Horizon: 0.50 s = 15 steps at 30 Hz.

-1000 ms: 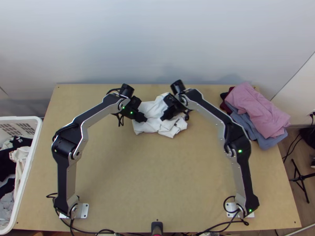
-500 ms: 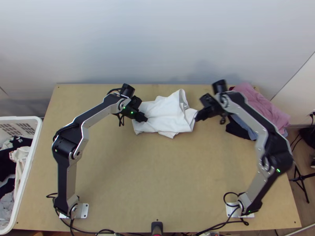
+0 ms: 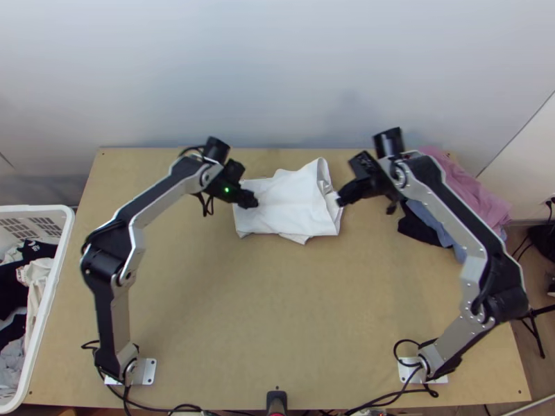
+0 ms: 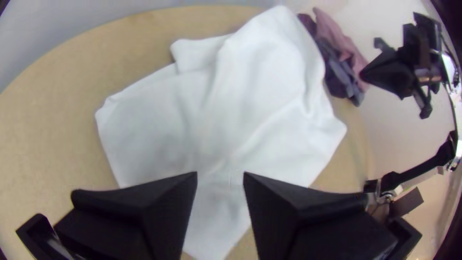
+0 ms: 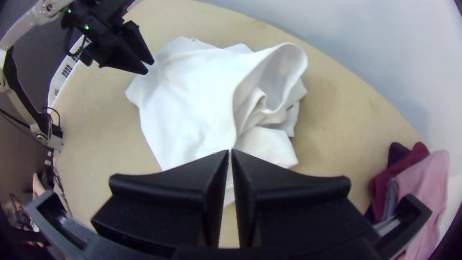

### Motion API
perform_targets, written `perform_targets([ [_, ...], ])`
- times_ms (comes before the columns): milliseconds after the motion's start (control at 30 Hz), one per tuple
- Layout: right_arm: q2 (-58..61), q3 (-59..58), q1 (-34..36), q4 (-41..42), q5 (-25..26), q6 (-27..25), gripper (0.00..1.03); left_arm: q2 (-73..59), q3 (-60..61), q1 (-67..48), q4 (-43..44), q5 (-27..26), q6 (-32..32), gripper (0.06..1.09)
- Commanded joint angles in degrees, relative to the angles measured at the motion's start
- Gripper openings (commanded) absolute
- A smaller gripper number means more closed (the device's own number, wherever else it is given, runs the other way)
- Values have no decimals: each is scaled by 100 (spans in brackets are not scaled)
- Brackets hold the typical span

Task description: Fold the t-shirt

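Right black two-finger gripper [image 3: 340, 200] swung outward since a second ago; white cloth t-shirt [image 3: 288, 204] now spread wider, right end looped over, at far middle of light wooden table [image 3: 270, 312]. Right fingers together, tips clear of cloth. Left black two-finger gripper [image 3: 254, 202] partly open above shirt, gripping nothing.

- The top view looks steeply down from high over the near edge of the counter [image 3: 277, 312], the farthest off.
- The left wrist view looks down past the left hand [image 3: 255, 202], close above the shirt [image 3: 286, 208].
- The right wrist view looks down past the right hand [image 3: 339, 200], also close.
- All three share the shirt, wall [image 3: 277, 69] and clothes pile [image 3: 480, 195].
- The top and right wrist views share the basket [image 3: 57, 277].
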State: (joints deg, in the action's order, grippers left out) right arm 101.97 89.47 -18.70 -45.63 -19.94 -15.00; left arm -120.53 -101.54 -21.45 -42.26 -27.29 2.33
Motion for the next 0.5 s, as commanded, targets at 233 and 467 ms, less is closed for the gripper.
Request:
perform_targets([
  [233,1835,1406,-872,660,96,182,4,803,-323,616,-889,-629,-119,102],
  [467,2819,1776,-846,871,52,191,4,1093,-24,853,-968,-629,-31,102],
])
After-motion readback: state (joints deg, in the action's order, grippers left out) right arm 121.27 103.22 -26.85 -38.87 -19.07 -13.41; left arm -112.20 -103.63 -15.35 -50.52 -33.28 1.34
